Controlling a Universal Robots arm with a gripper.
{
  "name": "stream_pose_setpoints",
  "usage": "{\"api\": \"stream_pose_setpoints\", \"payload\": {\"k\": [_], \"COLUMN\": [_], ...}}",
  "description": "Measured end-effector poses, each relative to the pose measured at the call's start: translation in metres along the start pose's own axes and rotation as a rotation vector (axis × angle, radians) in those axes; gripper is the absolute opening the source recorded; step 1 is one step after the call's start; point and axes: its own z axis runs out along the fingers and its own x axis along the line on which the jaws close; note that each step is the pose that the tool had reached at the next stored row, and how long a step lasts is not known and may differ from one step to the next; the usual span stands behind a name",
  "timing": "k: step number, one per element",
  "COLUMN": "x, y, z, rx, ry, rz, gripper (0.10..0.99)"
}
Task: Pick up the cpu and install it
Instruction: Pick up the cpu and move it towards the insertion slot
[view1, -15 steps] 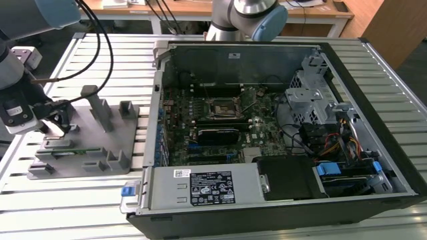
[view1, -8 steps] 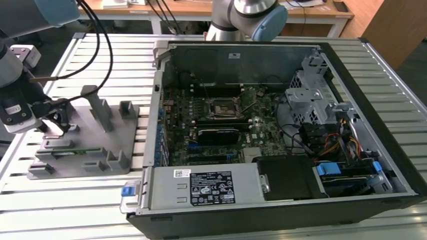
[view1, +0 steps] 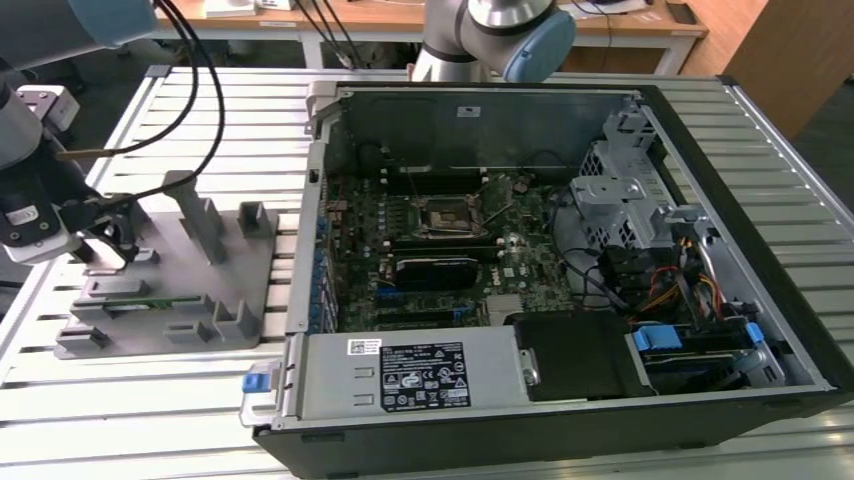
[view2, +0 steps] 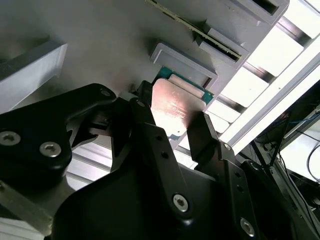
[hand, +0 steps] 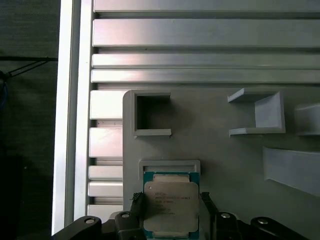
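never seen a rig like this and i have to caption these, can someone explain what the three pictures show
This is a robot arm with a black gripper at its end. The exterior view comes from a camera off the arm: a slatted metal table, a grey plastic fixture plate on that view's left, and an open black computer case showing its green motherboard. Both wrist views come from cameras riding on the arm, looking past the gripper. It sits right over the cpu, a small flat square chip with a silvery top and green edge, which lies seated in a recess of the plate. Whether it grips the chip yet, I cannot tell.
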Motion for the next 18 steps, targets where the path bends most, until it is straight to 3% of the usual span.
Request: {"api": "stream_pose_setpoints", "payload": {"k": [18], "x": [0.0001], "y": [0.001], "z": [-0.011], "rx": [-0.002], "ry": [0.0001], "rz": [0.0], "gripper": [0.525]}}
